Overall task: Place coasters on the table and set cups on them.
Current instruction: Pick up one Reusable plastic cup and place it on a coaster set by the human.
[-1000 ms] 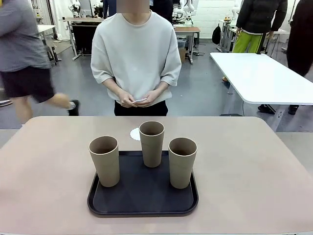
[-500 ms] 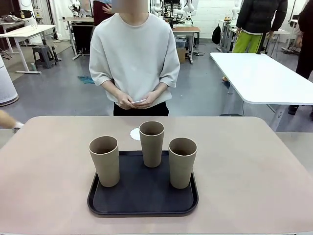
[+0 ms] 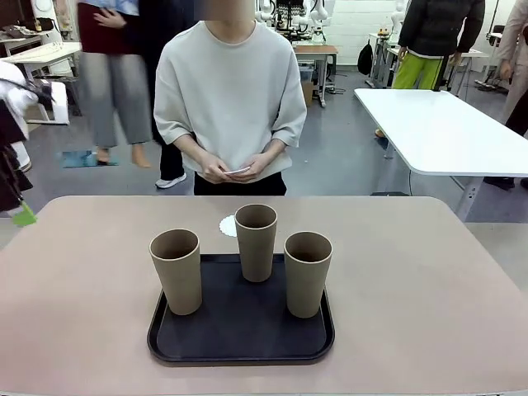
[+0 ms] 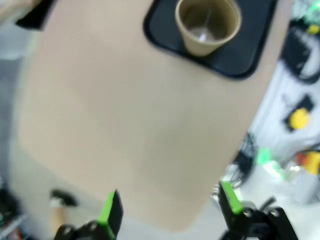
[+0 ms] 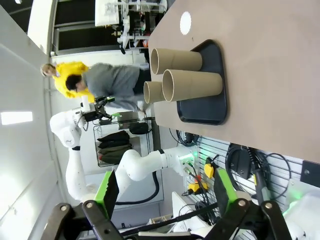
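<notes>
Three tall tapered tan-brown cardboard-like cups (image 3: pixel 256 242) stand upright and apart from one another on the black rectangular tray (image 3: pixel 239 334) at mid-table. I judge this a staging spot, since no cup sits on a coaster yet. One thin white round lacy coaster (image 3: pixel 227 225) lies flat on the matte beige table (image 3: pixel 429 280) just beyond the tray's far edge, partly hidden by the middle cup, probably laid ready to receive one. The person's hands (image 3: pixel 216 169) hold a thin white item (image 3: pixel 238 171) at the waist. It may be the remaining coasters, but it is too small to confirm. Left fingers (image 4: pixel 109 212) are spread wide above bare table, empty. Right fingers (image 5: pixel 111 189) are likewise apart and empty, well back from the cups.
</notes>
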You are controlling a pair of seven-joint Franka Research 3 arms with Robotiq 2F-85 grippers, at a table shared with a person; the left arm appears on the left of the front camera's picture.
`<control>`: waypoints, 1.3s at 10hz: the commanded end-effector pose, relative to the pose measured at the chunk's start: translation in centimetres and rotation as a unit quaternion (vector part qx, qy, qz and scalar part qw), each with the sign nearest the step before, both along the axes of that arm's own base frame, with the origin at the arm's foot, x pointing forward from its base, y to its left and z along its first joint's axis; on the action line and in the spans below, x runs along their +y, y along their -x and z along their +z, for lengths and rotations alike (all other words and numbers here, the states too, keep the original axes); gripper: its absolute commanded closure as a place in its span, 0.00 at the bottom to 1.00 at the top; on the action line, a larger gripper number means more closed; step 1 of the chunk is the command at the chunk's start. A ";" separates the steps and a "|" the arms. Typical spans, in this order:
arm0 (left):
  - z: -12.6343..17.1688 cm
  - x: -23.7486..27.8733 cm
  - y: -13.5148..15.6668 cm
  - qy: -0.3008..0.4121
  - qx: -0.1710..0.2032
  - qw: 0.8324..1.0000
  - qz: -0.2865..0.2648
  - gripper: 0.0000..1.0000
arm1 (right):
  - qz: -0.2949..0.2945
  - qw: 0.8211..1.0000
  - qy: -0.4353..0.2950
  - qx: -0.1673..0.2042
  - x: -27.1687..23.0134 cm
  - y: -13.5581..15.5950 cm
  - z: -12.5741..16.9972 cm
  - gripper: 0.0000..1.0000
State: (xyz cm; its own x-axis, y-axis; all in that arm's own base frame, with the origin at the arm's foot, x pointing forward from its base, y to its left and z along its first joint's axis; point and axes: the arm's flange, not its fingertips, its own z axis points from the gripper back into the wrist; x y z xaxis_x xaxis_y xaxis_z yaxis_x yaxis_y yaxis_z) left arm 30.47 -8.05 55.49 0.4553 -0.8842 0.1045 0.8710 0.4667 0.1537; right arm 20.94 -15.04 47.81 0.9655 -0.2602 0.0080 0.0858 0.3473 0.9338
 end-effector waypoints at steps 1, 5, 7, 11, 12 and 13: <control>-1.1 1.0 -0.2 0.007 -0.036 0.999 -0.001 0.00 | 0.001 1.000 -0.007 -0.007 -0.1 -0.1 0.0 0.00; 0.0 0.0 0.0 0.000 0.000 1.000 0.000 0.00 | 0.001 1.000 -0.007 -0.007 -0.1 -0.1 0.0 0.00; -0.4 0.1 -0.1 0.005 -0.003 1.000 -0.008 0.00 | 0.001 1.000 -0.007 -0.007 -0.1 -0.1 0.0 0.00; -6.0 5.7 -7.2 0.266 0.041 0.948 -0.170 0.00 | 0.001 1.000 -0.007 -0.007 -0.1 -0.1 0.0 0.00; -7.3 6.2 -8.3 0.324 0.049 0.921 -0.211 0.00 | 0.001 1.000 -0.007 -0.007 -0.1 -0.1 0.0 0.00; -8.1 7.3 -8.9 0.378 0.068 0.891 -0.242 0.00 | 0.001 1.000 -0.007 -0.007 -0.1 -0.1 0.0 0.00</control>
